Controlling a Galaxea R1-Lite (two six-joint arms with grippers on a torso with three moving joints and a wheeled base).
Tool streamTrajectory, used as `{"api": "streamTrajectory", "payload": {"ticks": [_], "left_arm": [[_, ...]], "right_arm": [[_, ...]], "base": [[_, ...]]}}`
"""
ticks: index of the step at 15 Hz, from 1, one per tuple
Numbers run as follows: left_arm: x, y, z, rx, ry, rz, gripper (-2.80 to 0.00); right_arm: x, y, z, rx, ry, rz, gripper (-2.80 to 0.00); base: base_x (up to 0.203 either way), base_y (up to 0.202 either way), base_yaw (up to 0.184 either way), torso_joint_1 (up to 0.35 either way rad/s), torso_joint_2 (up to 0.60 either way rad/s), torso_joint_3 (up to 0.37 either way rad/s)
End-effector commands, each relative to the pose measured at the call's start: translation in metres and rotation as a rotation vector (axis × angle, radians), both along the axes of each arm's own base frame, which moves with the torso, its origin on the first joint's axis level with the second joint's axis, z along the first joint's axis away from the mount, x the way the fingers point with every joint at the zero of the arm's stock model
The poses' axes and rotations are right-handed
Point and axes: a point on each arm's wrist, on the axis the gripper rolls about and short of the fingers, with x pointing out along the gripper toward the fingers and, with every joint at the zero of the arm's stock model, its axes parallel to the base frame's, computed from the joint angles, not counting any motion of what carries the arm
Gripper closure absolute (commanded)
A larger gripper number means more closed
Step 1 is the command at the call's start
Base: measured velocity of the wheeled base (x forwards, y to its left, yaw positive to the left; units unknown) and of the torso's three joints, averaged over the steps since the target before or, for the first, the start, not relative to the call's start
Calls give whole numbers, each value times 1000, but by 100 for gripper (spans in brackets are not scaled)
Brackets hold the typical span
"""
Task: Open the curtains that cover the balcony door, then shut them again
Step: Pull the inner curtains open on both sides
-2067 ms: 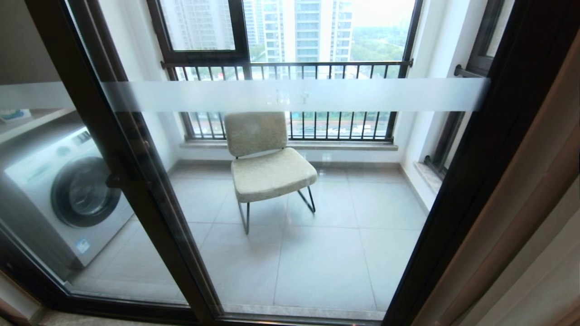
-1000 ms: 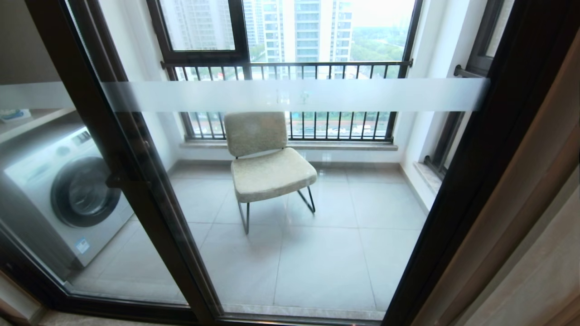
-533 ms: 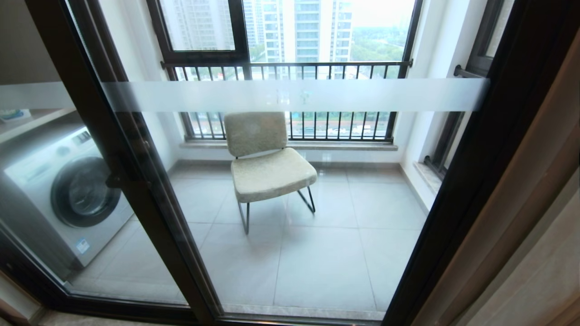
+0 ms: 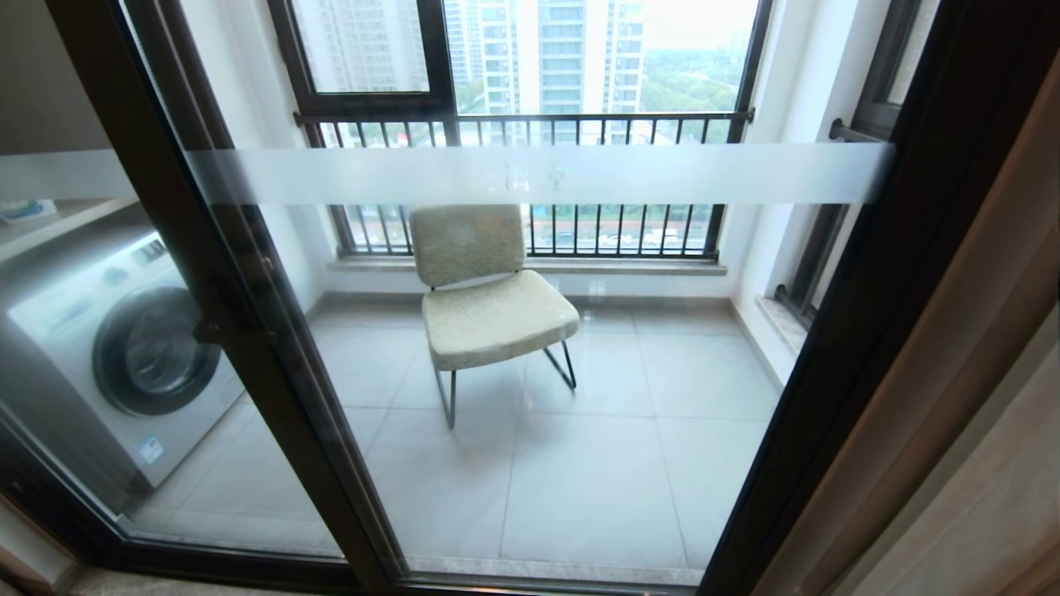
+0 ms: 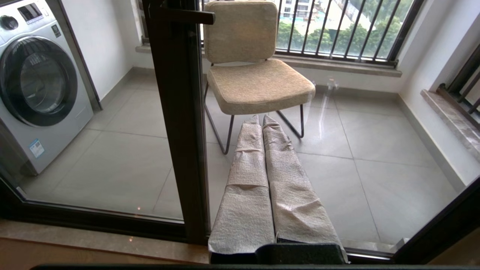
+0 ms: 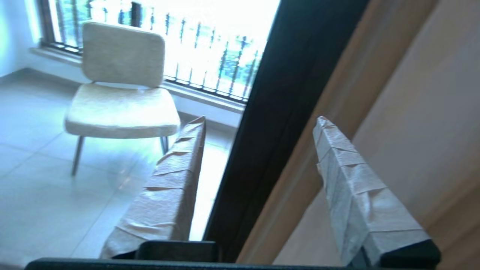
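Washing machine [image 5: 39,88]: round glass port shut, drum contents not discernible.

Left gripper [image 5: 261,120]: wrapped fingers [image 5: 247,180] pressed together, holding nothing, pointed at the balcony door [image 4: 530,174] glass; beige padded chair [image 5: 255,71] on thin metal legs lies beyond the tips, dark door frame just beside them.

Right gripper [image 6: 258,122]: fingers [image 6: 168,187] spread apart, empty, touching nothing. Between them appear the black door frame and the edge of the curtains [image 6: 412,97], smooth cream-beige cloth, drawn aside at the door's right edge.
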Motion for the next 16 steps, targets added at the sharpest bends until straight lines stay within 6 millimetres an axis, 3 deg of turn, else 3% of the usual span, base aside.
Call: {"api": "streamTrajectory", "payload": {"ticks": [1, 6, 11, 16], "left_arm": [[0, 0, 0, -2, 1, 1, 0], [0, 0, 0, 0, 1, 2, 0], [0, 0, 0, 0, 1, 1, 0], [0, 0, 0, 0, 1, 2, 0]], "right_arm": [[-6, 10, -19, 10, 34, 126, 0], [-37, 22, -79, 36, 90, 237, 0], [-60, 21, -108, 81, 203, 252, 0], [-67, 19, -125, 156, 311, 145, 0]], "base": [[0, 0, 0, 0, 0, 0], [0, 0, 0, 0, 0, 0], [0, 0, 0, 0, 0, 0], [0, 0, 0, 0, 0, 0]]}}
